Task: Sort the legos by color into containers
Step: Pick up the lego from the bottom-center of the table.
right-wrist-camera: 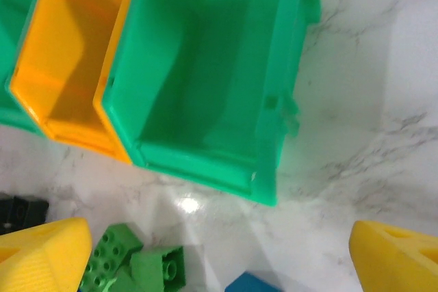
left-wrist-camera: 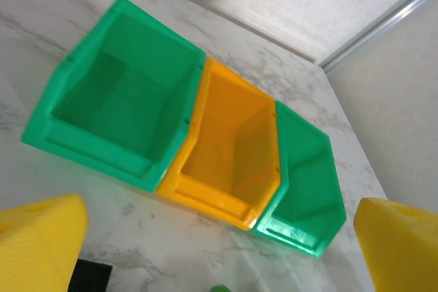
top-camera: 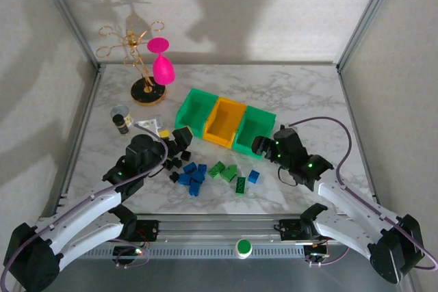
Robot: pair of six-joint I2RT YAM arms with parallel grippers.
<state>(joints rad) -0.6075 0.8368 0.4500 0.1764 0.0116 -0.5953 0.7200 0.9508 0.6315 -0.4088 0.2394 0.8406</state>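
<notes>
My left pincer (top-camera: 180,136) is released, fingers spread wide, positioned just near-left of the containers (top-camera: 198,125). My right pincer (top-camera: 263,146) is likewise released, at the near edge of the right green bin (right-wrist-camera: 198,172). The legos (top-camera: 194,177) lie loose on the table (top-camera: 287,94), on the near side of the containers and between both pincers: black at left, blue in the centre, green to the right.
</notes>
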